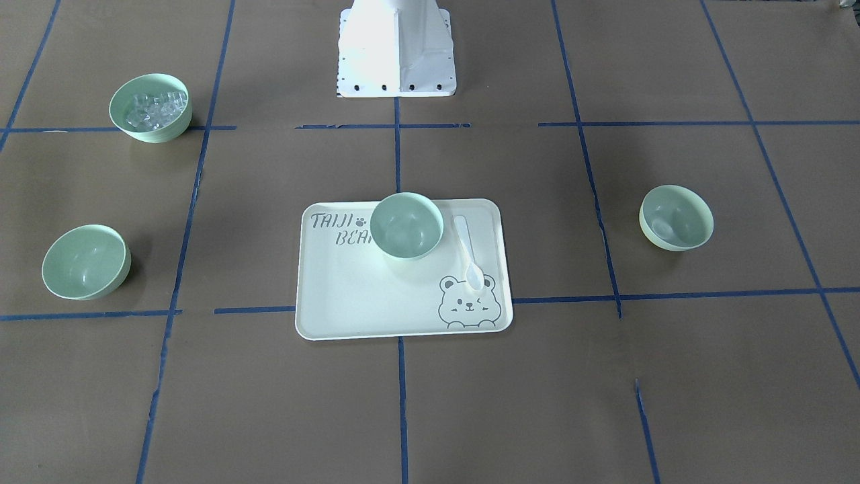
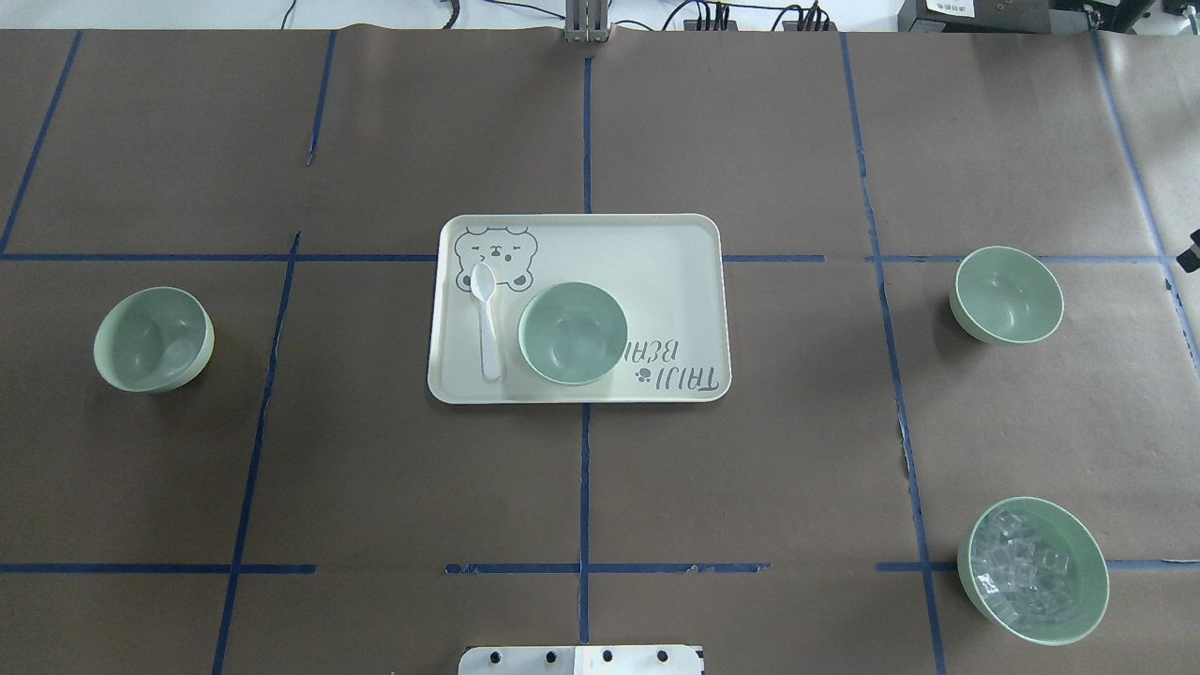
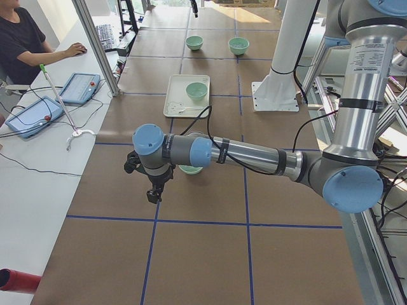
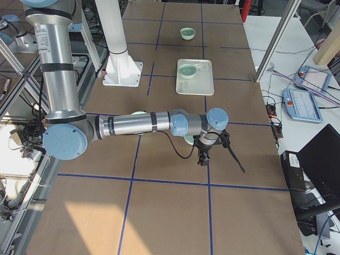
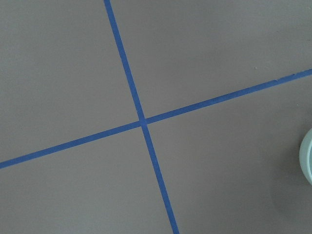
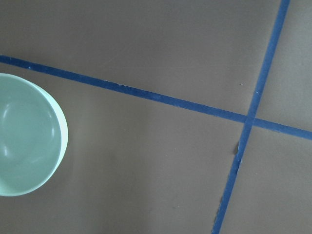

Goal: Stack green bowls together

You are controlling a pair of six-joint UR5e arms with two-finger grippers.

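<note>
Front-facing: shows the green bowls apart, with the tray bowl [image 1: 406, 226] on the bear tray [image 1: 349, 296], and the left bowl [image 1: 675, 217] and right bowl [image 1: 86, 262] well off either side of it. Shows no grippers.

Overhead: confirms all three round and mouth-up, so no long axis to line up.

Left side: puts the left gripper [image 3: 152, 190] just beyond the left bowl, which lies tray-ward of it. Cannot tell its opening.

Right side: likewise for the right gripper [image 4: 203, 156] and the right bowl. Cannot tell its opening either.

Wrist views: catch only a bowl at the frame edge.
</note>
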